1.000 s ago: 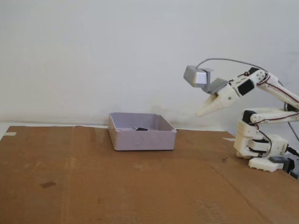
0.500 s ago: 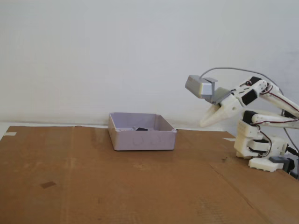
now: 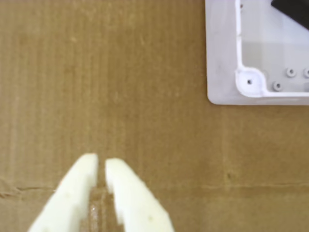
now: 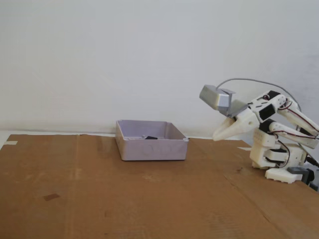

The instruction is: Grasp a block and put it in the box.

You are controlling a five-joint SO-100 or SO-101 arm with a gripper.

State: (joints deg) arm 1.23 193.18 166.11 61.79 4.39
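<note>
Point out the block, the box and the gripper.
block (image 3: 295, 10): wrist view, on its black top face inside the tray.
box (image 4: 152, 150): fixed view, on its front wall.
gripper (image 3: 101, 164): wrist view, midway between the nearly closed white fingertips.

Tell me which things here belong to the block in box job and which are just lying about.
Part of the job:
small matte black block, inside the tray
shallow pale lavender-grey plastic tray
white two-finger claw, empty, fingers nearly together

Just lying about:
brown cardboard sheet covering the table
small dark patch on the cardboard
</note>
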